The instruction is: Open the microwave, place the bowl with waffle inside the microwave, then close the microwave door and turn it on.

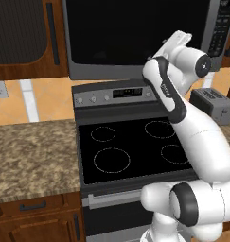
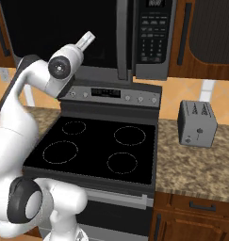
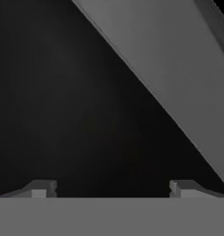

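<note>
step in hand: closing the microwave. tool empty, jaws wide apart, close against the door glass. next move likely calls for pushing the door fully shut.

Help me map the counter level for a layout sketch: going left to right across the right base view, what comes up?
White robot arm → black glass stove top → speckled granite counter → small grey toaster.

Legible text: none. The microwave button panel carries rows of keys with marks too small to read; below the microwave, the stove display strip is blurred, unreadable.
</note>
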